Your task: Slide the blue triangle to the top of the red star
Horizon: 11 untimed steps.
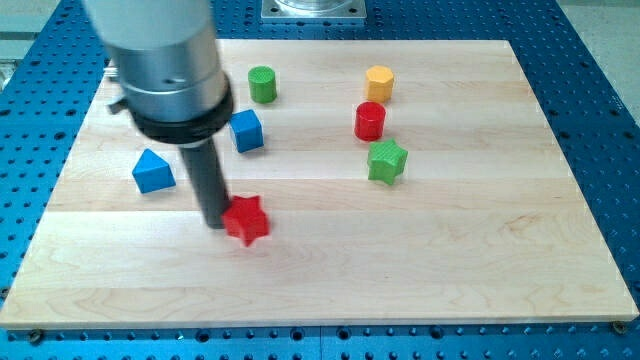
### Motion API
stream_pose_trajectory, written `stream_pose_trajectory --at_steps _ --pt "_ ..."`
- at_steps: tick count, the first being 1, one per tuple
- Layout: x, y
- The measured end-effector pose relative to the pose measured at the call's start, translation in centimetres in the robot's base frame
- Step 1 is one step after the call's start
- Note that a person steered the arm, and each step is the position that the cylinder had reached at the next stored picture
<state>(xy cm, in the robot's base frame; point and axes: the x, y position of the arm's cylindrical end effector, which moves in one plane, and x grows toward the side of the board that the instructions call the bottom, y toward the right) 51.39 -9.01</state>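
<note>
The blue triangle (152, 171) lies at the view's left on the wooden board (450, 250). The red star (246, 219) lies to its lower right, near the board's middle. My tip (216, 222) rests on the board just left of the red star, touching or nearly touching it. The tip is to the right of and below the blue triangle, with a clear gap between them. The rod rises from the tip to the arm's grey body (165, 60) at the view's top left.
A blue cube (246, 131) sits just right of the rod, above the red star. A green cylinder (262, 85) lies above it. An orange hexagonal block (379, 84), a red cylinder (369, 121) and a green star (386, 161) stand at the right of centre.
</note>
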Motion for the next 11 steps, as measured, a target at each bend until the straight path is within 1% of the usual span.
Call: stream_pose_trajectory --at_steps 1,2,3,4,5,6,7,8,9,10,11 --pt "0.0 -1.3" --pt "2.3 -9.7" --pt "3.2 -17.4" --pt "-1.3 -19.4" --pt "-5.5 -17.4" --pt "-6.0 -10.4" --pt "-5.4 -1.2" --pt "-5.4 1.3" --pt "-5.4 -0.2" --pt "-6.7 2.8" --pt "-10.2 8.7"
